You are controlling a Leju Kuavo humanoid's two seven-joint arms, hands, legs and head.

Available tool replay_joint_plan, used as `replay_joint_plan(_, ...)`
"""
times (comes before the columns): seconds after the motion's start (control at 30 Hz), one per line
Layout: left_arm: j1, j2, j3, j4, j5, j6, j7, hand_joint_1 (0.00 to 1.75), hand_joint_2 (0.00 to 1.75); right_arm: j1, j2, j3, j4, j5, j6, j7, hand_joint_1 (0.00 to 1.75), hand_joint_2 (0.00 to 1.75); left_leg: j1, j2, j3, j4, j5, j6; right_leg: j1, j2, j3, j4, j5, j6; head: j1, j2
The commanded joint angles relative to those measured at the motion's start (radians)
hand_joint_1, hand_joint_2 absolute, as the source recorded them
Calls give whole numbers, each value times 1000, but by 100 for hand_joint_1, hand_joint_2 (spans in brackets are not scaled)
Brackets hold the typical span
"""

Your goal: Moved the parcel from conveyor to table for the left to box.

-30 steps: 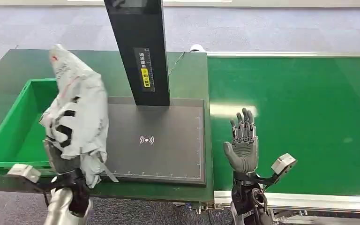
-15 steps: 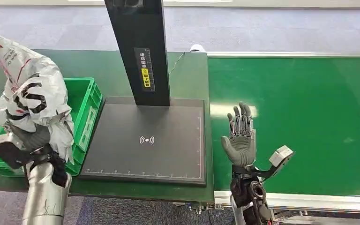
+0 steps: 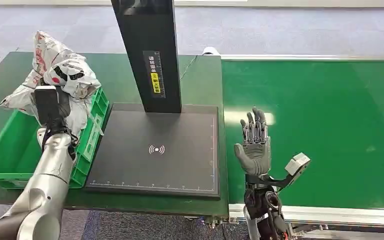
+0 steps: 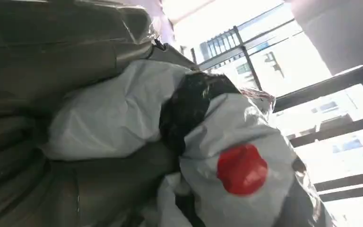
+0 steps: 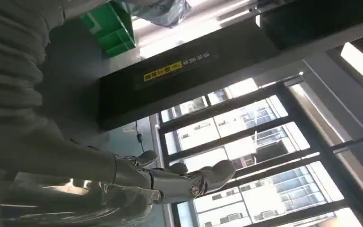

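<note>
A crumpled grey plastic parcel (image 3: pixel 60 75) sits in the grip of the robot's left hand (image 3: pixel 50 107), raised over the far end of the green crate (image 3: pixel 7 150) on the table (image 3: pixel 200 80). The right hand (image 3: pixel 254 145) is held upright, fingers apart and holding nothing, at the near edge of the green conveyor (image 3: pixel 320 120), beside the black scanner pad (image 3: pixel 160 150) and its dark post (image 3: pixel 147 50).

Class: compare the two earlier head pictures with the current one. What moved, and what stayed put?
The left hand, gripping the parcel throughout, swung it from beside the scanner pad farther out over the green bin. The right hand stayed open and upright over the conveyor.
</note>
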Motion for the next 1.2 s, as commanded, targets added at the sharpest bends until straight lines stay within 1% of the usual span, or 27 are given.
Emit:
replay_joint_plan(0.03, -84, 30, -19, 175, -14, -24, 9, 0, 175, -56, -9, -4, 82, 0, -7, 1, 0, 175, 0, 1, 0, 0, 0, 0, 1, 1, 0, 0, 0, 0, 0, 0)
replay_joint_plan(0.5, -81, 26, -16, 168, -14, -20, 5, 0, 175, -58, -9, -5, 86, -2, -8, 1, 0, 175, 1, 1, -1, 0, 0, 0, 1, 1, 0, 0, 1, 0, 0, 0)
replay_joint_plan(0.63, -62, 20, -4, 154, -33, -16, 21, 0, 175, -58, -6, -3, 82, -1, -15, 1, 0, 175, 0, 1, 0, 0, 0, 0, 0, 0, 0, 0, 0, 0, 0, 0)
replay_joint_plan(0.7, -49, 15, 10, 136, -22, -32, 6, 0, 175, -56, -4, -1, 78, -1, -19, 1, 0, 175, 0, 1, 0, 0, 0, 0, 1, 1, 0, -1, 1, 0, 0, 0)
replay_joint_plan(0.77, -30, 2, 10, 103, -19, -46, -21, 0, 175, -53, -5, 2, 83, -3, -26, 1, 0, 175, 0, 1, 0, 0, 0, 0, 0, 1, 0, 0, 0, 0, 0, 0)
replay_joint_plan(0.87, 27, -43, -14, -5, -21, -48, -79, 0, 175, -20, -13, 1, 55, -6, -29, 1, 0, 175, 0, 0, 0, 0, 0, 0, 0, 0, 0, -1, 0, 0, 0, 0)
replay_joint_plan(0.93, 67, -64, -35, -88, -14, -35, -95, 0, 175, -6, -14, -8, 41, -4, -27, 1, 0, 175, 0, -1, 0, -1, 0, 0, 0, -1, 1, -1, 0, 0, 0, 0)
replay_joint_plan(1.03, 111, -72, -50, -175, 3, -23, -89, 0, 175, 3, -11, -17, 25, 0, -34, 1, 0, 175, 0, -1, 0, 0, 0, 0, 0, -1, 0, -1, 0, 0, 0, 0)
replay_joint_plan(1.1, 115, -58, -35, -200, 20, -11, -52, 0, 175, 11, -10, -20, 15, -1, -32, 1, 0, 175, 0, 1, 0, 0, 0, 0, 1, 0, 0, -1, 0, 0, 0, 0)
replay_joint_plan(1.2, 60, 12, 32, -131, 51, -9, -18, 0, 175, 6, -11, -16, 23, -1, -29, 1, 0, 175, 1, 3, -1, 0, -1, 0, 1, 2, -1, 0, 0, -1, 0, 0)
